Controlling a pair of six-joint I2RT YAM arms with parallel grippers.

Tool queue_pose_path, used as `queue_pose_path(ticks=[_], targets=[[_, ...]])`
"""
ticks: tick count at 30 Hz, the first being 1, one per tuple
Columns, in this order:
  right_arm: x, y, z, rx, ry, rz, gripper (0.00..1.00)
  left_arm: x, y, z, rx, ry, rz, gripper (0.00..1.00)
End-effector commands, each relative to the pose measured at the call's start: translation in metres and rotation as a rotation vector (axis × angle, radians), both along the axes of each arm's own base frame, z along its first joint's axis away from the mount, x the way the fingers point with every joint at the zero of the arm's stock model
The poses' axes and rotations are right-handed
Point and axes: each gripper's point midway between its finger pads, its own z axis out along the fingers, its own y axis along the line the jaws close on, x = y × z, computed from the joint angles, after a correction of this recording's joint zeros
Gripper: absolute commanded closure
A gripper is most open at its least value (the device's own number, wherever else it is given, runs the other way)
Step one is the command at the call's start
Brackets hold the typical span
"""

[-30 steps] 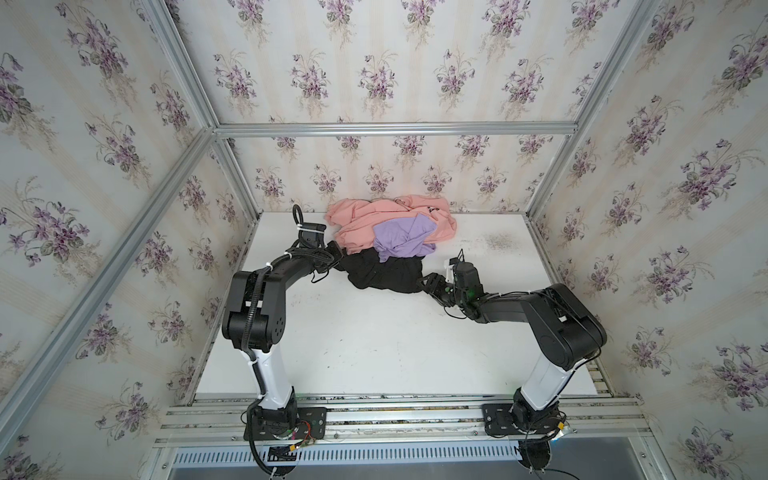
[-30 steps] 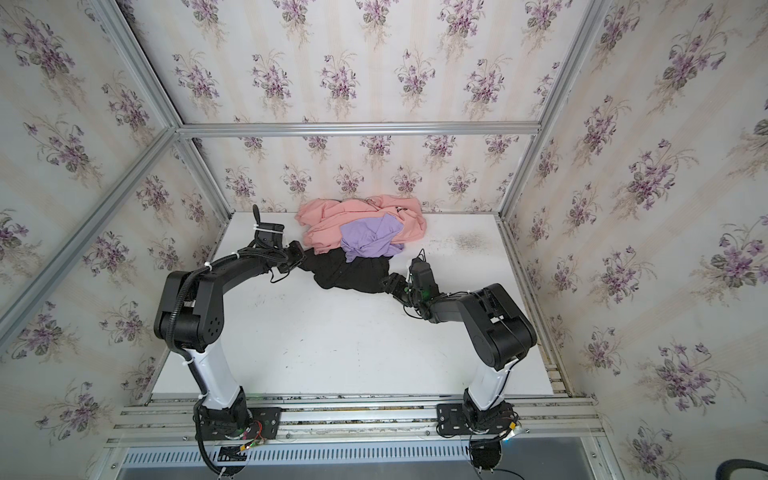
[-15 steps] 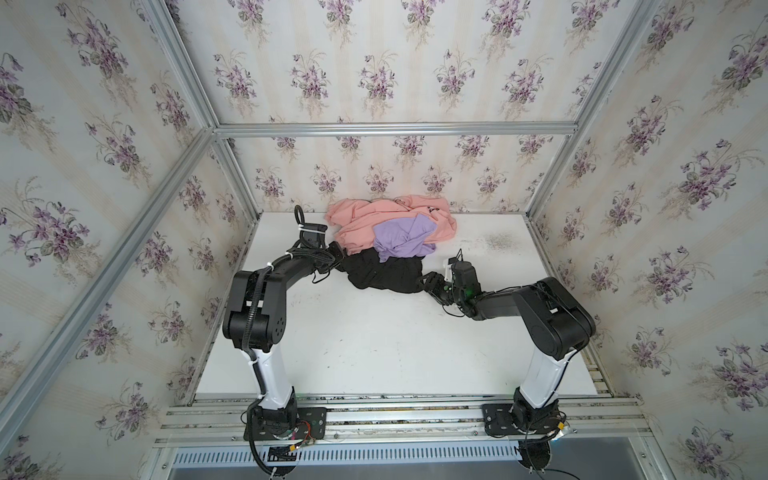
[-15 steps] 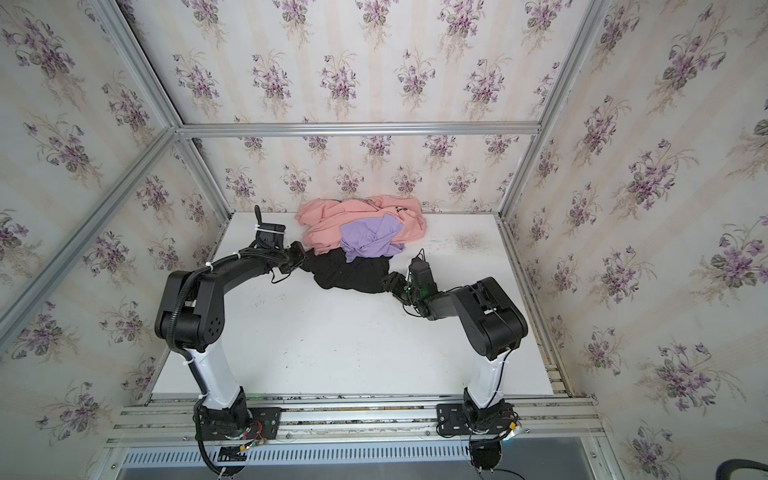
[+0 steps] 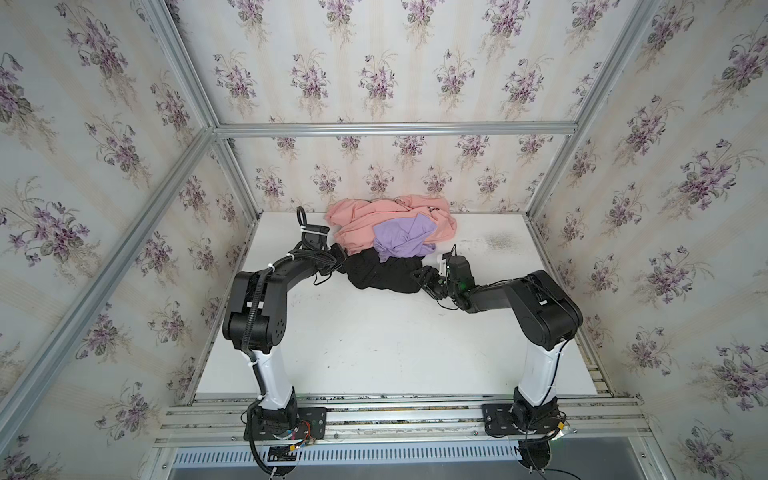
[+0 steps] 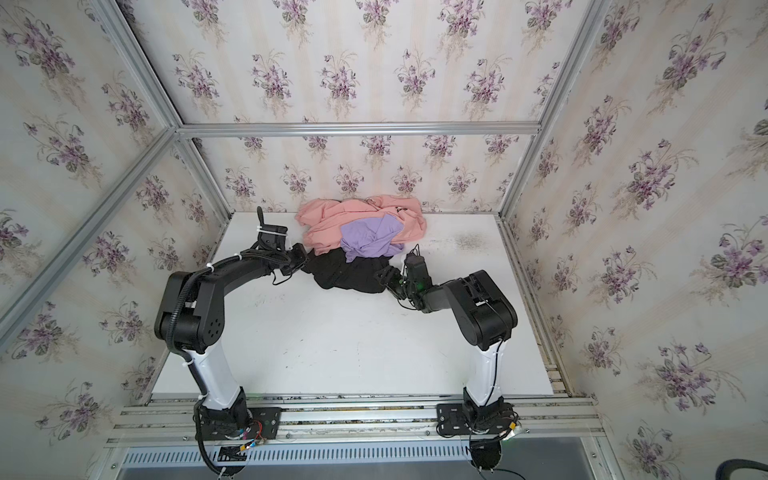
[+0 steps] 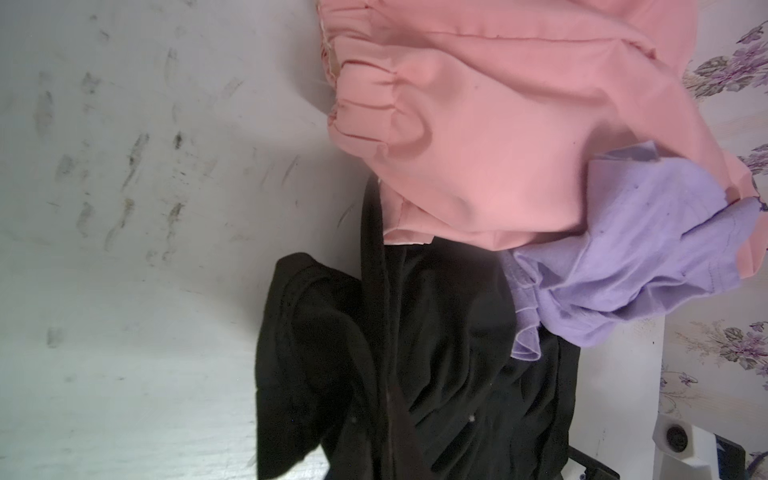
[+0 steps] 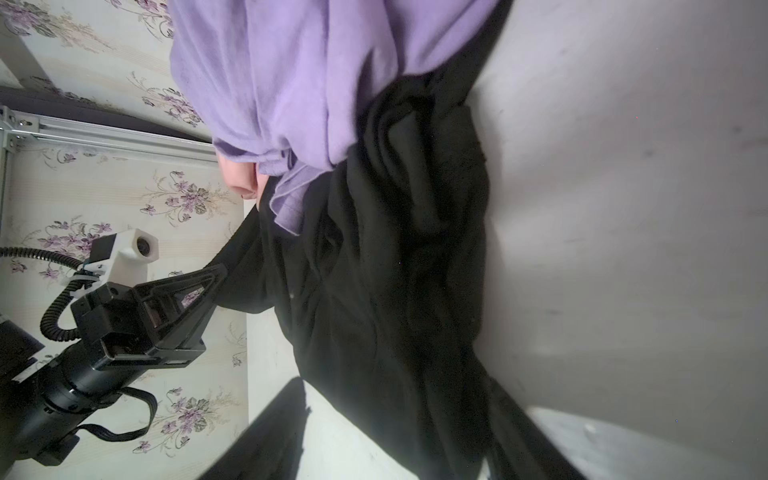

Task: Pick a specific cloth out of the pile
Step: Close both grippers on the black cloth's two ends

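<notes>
Room: a box of walls (image 5: 374,62) in cream striped wallpaper with purple flower sprigs, edged by an aluminium frame (image 5: 395,128). The white tabletop (image 5: 374,340) is matte and scuffed, with a grey speckled smudge (image 5: 496,240) near the far corner on the right arm's side; grey streaks show on it in the left wrist view. A slotted metal rail (image 5: 395,409) along the near edge carries both arm bases.

The left arm (image 5: 257,307) and right arm (image 5: 540,311), black with white lower links, both reach to the far middle of the table.

The pile (image 5: 440,226) sits against the back wall. The salmon-pink sweatshirt (image 5: 361,224) is biggest and rearmost. The cloth (image 5: 382,272), black, spreads at the pile's near edge, partly under the pink and lilac pieces and partly flat on the table; both top views show it between the two grippers. The lilac garment (image 5: 401,239) is smallest and lies on top, overlapping both pink and black.

The left gripper (image 5: 338,254) is at the cloth's end on its own side, jaws closed; in the right wrist view black fabric runs right into its tip (image 8: 218,272), so it pinches the cloth there. The right gripper (image 5: 422,277) is at the opposite end, jaws well apart, with black fabric between them.
</notes>
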Motion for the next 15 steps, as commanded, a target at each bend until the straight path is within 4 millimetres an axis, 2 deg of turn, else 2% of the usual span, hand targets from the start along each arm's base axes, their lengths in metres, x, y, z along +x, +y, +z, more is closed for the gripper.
queue_pose_path(ticks=[1,5,13,15], targets=[[-0.0026,0.0006,-0.0115,-0.015,0.036,0.0,0.37,0.0023,-0.0018,0.006,-0.004,-0.019,0.002,0.98],[0.0011,0.0021,-0.0128,-0.02,0.013,0.007,0.44,0.0021,-0.0027,0.0092,-0.006,-0.025,0.002,0.98],[0.0042,0.0032,-0.0168,-0.021,0.002,0.01,0.69,0.0004,-0.0027,0.0074,-0.006,-0.02,0.002,0.98],[0.0044,0.0039,-0.0149,-0.017,-0.004,0.011,0.72,0.0003,-0.0032,0.0077,-0.006,-0.021,0.001,0.98]])
